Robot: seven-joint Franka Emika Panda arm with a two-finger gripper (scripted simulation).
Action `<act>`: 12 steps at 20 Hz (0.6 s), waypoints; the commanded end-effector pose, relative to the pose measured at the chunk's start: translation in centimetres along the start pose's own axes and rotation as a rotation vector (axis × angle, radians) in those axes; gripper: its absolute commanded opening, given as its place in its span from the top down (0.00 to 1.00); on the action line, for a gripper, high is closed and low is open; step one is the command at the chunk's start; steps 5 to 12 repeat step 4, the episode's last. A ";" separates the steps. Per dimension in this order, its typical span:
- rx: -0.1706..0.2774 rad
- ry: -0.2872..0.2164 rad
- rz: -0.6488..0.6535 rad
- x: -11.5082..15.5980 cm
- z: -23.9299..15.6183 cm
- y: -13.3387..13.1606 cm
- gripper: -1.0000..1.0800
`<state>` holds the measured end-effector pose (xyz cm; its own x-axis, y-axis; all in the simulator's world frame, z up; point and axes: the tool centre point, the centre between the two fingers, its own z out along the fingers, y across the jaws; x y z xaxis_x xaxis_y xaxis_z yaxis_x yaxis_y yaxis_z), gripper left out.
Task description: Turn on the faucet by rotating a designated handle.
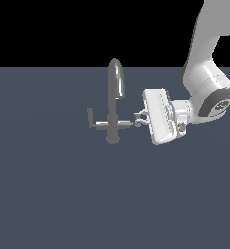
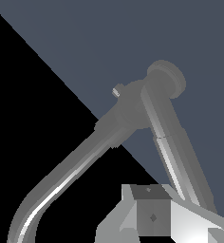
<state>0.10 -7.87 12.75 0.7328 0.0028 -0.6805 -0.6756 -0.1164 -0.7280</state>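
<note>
Your gripper (image 1: 138, 120) sits mid-frame at the handle (image 1: 128, 124), right of the faucet (image 1: 113, 104); whether it pinches, you cannot tell. Push sideways around the base, keeping contact near the tip.

Obscured and cropped items

Handle (image 1: 129, 123) tip hidden behind gripper (image 1: 138, 120); jaw contact apparently indeterminate. Arm (image 1: 207, 58) cropped at exterior view's top; spout (image 2: 61, 185) cropped in wrist view.

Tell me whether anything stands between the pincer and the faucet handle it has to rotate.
Nothing visible does. In the exterior view the pincer is already at the tip of the handle, on the side where the spout of the faucet droops. Whether the fingers touch the handle cannot be told.
</note>
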 end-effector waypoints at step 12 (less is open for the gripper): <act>0.004 -0.001 0.040 1.7 0.3 4.9 1.00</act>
